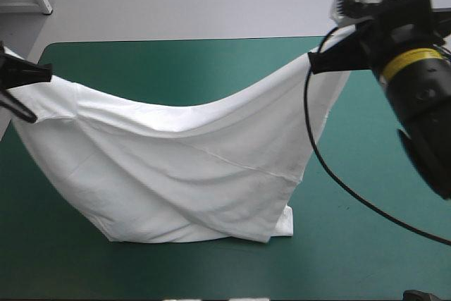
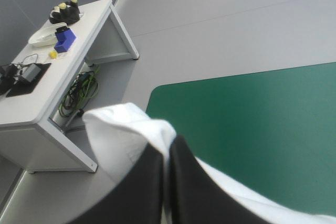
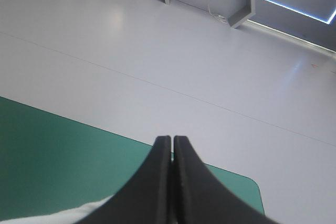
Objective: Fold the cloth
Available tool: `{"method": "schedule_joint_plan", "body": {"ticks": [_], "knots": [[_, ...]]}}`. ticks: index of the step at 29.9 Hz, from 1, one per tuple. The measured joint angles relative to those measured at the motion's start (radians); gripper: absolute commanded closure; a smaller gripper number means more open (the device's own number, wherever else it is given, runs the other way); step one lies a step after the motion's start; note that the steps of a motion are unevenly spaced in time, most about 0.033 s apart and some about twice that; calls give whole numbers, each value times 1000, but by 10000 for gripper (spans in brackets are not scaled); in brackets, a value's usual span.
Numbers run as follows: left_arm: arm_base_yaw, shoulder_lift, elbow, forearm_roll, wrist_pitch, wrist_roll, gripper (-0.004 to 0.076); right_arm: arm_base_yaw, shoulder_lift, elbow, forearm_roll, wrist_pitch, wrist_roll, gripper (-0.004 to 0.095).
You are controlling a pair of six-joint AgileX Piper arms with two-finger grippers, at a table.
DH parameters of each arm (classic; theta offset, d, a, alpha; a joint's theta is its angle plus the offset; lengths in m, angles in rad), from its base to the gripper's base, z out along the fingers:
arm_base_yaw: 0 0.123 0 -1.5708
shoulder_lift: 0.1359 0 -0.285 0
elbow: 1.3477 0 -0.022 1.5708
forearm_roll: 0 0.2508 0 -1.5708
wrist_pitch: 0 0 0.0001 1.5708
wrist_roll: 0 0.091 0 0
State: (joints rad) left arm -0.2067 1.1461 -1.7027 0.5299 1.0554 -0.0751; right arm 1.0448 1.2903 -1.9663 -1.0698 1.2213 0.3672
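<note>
The white T-shirt (image 1: 190, 167) hangs stretched between the two grippers like a sagging sheet. Its upper edge dips in a long curve in the middle, and its lower part rests on the bench (image 1: 366, 244), towards the near edge, over the teal-green cover (image 1: 176, 61).

The left gripper (image 1: 48, 73) is at the bench's left edge. Its black fingers are pressed together on one upper corner of the T-shirt. In the left wrist view the fingers meet in a narrow arch, and a bunch of white fabric (image 2: 121, 135) stands up from between them and spills over to one side.

The right gripper (image 1: 315, 63) is over the far right part of the bench. It is clamped on the other upper corner, and the fabric falls steeply from it to a folded lower corner touching the cover. In the right wrist view its fingers (image 3: 157, 182) lie tip to tip, and only a sliver of white cloth shows beside their base.

Broad diagonal creases run across the hanging fabric. The T-shirt's visible face is plain white. A yellow band (image 1: 412, 58) circles the right arm; whether it carries writing cannot be told.
</note>
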Motion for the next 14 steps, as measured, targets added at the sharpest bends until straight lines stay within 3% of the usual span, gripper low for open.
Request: {"method": "schedule_joint_plan", "body": {"ticks": [3,9,14], "knots": [[0,66,27,-3,-66,-33,734,-123,70,0,61,-72,9,922],[0,198,35,15,-236,-117,734,-462,225,0,299,-307,7,922],[0,326,35,25,-342,-152,734,-608,374,2,428,-439,3,922]]}}
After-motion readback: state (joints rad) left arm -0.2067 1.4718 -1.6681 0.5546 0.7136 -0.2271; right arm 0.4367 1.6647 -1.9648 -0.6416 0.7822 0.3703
